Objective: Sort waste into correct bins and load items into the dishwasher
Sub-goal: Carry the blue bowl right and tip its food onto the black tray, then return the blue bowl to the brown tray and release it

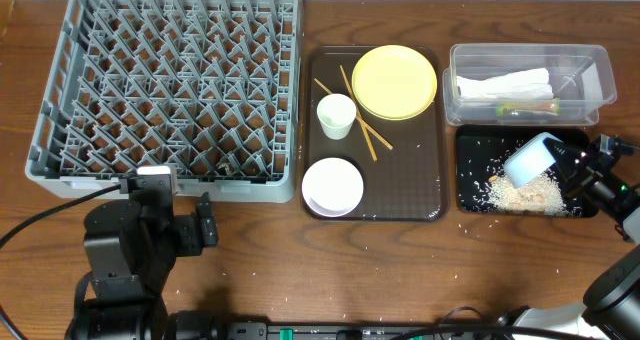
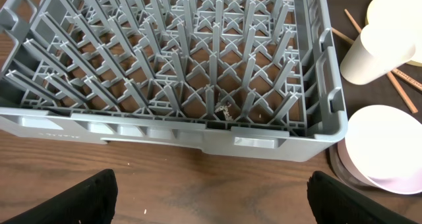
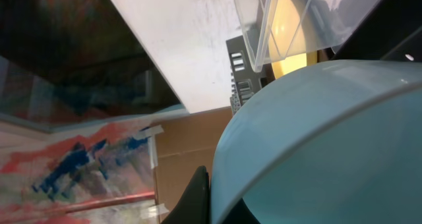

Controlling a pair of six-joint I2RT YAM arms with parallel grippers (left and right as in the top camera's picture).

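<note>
One bowl in hand: the light-blue bowl [image 1: 527, 160] hangs over the black tray [image 1: 462, 170] at the right of the table, just above the heap of rice scraps [image 1: 532, 193].
Right gripper: the right gripper [image 1: 558, 162] comes in from the right and is clamped on the bowl; the wrist view shows the pale blue wall filling the frame.
Bowl's heading: tipped steeply off upright, mouth turned down toward the heap. Being round it has no long axis; the rim faces down toward the heap.
Step in hand: emptying food waste, by my reading.
Doing it well: keep the mouth inside the tray's rim, tilt until no grains cling, then level off before carrying left.
Clear tub: the clear tub [image 1: 602, 72], just beyond the black tray, holds the napkin [image 1: 505, 84] and wrapper [image 1: 525, 108].
Brown tray: the brown tray [image 1: 420, 180], in the middle, carries the yellow plate [image 1: 394, 82], white cup [image 1: 336, 115], white bowl [image 1: 332, 186] and chopsticks [image 1: 365, 130].
Dish rack: the dish rack [image 1: 170, 80], far left, holds no dishes.
Left gripper: the left gripper [image 2: 212, 178] sits near the rack's near wall, fingers spread wide, holding nothing.
</note>
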